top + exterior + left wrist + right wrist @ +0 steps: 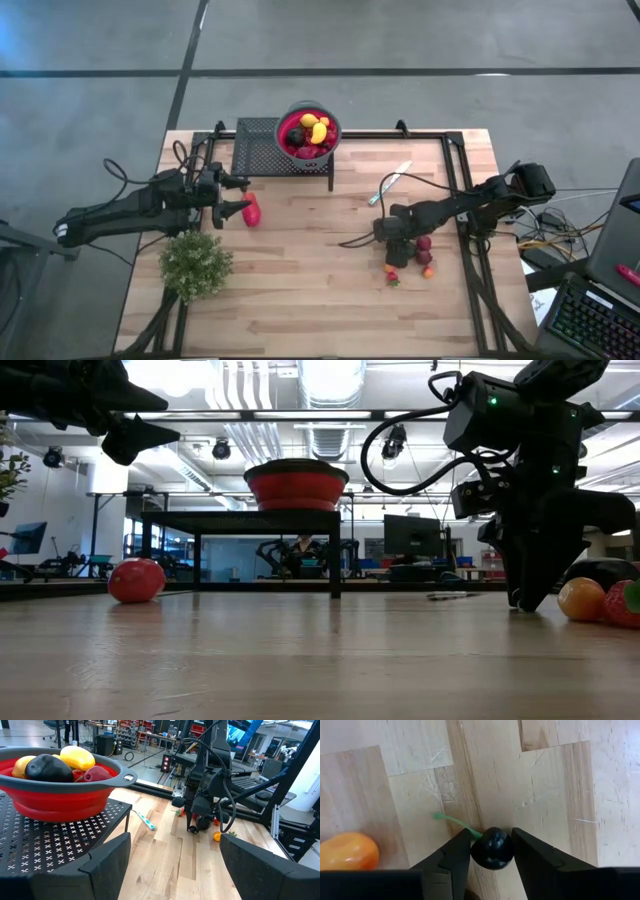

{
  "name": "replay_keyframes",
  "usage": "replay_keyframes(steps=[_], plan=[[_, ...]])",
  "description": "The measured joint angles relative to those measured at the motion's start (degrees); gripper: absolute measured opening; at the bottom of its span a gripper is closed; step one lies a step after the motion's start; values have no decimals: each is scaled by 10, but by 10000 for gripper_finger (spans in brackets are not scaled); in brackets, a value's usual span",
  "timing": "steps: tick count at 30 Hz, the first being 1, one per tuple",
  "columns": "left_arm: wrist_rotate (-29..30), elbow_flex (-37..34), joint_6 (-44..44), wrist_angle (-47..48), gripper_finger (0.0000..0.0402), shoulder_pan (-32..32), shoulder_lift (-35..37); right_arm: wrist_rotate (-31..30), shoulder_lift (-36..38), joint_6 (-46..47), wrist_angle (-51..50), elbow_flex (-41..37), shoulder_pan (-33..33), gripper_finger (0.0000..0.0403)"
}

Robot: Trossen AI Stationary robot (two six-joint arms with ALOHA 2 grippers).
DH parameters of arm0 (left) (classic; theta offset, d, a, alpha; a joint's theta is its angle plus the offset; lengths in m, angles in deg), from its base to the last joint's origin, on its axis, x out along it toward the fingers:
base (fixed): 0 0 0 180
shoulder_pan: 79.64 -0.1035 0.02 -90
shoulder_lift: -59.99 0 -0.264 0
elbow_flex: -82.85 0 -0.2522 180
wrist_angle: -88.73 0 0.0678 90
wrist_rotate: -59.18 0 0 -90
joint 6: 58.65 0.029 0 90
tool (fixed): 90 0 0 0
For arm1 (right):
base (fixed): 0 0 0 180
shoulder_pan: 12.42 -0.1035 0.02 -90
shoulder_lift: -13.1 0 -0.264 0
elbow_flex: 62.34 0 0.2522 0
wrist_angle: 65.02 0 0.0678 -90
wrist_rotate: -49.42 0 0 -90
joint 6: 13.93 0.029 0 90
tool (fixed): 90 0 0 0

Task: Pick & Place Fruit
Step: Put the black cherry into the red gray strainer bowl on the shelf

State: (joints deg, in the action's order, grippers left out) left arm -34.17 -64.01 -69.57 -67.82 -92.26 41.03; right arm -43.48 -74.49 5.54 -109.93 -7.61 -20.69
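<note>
Dark cherry [491, 848], small, glossy, likely slippery, pinched round its middle between right gripper [491, 854] fingers.

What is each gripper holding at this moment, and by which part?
The right gripper has a small dark fruit with a green stem between its fingers, closing on its round body at the table. The left gripper is open and holds nothing.

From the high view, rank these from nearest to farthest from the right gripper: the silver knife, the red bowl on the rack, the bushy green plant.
Measured from the right gripper:
1. Silver knife, on the tabletop just beyond the gripper.
2. Red bowl, on the black rack at the far edge.
3. Green plant, at the left side by the left arm.
</note>
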Motion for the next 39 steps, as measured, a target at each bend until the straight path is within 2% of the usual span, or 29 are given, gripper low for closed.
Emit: replay_keyframes(steps=[9, 17, 23, 30, 34, 39], plan=[[0, 0, 0, 0, 312, 0, 0, 0, 1, 0, 0, 0, 0, 120], [0, 0, 0, 0, 312, 0, 0, -1, 1, 1, 0, 36, 2, 134], [0, 0, 0, 0, 312, 0, 0, -6, 1, -48, 0, 129, 22, 116], [0, 0, 0, 0, 312, 0, 0, -19, 1, -126, 2, 284, 67, 136], [0, 0, 0, 0, 312, 0, 0, -35, 1, -159, 3, 368, 97, 128], [0, 0, 0, 0, 312, 0, 0, -61, 1, -190, 43, 426, 136, 119]])
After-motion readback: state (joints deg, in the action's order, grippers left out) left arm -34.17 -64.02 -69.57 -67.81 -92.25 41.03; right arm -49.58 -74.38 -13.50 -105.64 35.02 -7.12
